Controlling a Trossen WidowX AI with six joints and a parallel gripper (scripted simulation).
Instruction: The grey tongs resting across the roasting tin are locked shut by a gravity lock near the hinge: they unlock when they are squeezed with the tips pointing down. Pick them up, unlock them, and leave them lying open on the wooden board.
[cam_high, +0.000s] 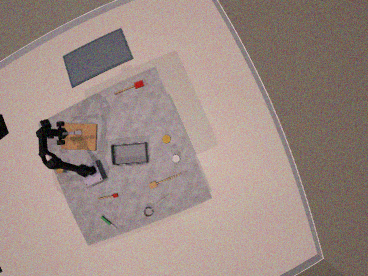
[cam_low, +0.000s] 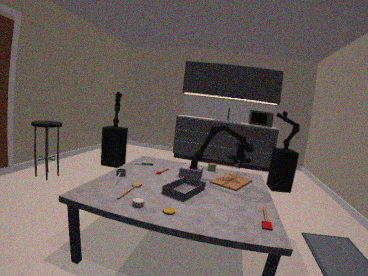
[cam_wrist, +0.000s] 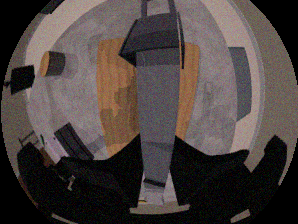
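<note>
My gripper (cam_high: 64, 133) (cam_low: 242, 161) (cam_wrist: 154, 132) is shut on the grey tongs (cam_high: 77, 132) (cam_wrist: 158, 100). It holds them above the wooden board (cam_high: 89, 143) (cam_low: 227, 183) (cam_wrist: 112, 75). In the wrist view the tongs run up the middle of the picture, with a wider dark grey part at the far end. Whether they are locked, and how steeply they tilt, I cannot tell. The roasting tin (cam_high: 130, 162) (cam_low: 175, 193) stands on the table apart from the gripper, with nothing resting across it.
An orange-topped dark pot (cam_high: 60, 171) (cam_low: 212, 167) (cam_wrist: 52, 63) stands near the board. A dark slatted block (cam_high: 101, 170) (cam_wrist: 74, 141) is beside the arm's base. A red-headed utensil (cam_high: 139, 84) (cam_low: 267, 225), a yellow disc (cam_high: 166, 139) (cam_low: 169, 211) and a white round thing (cam_high: 175, 158) (cam_low: 138, 203) lie farther off.
</note>
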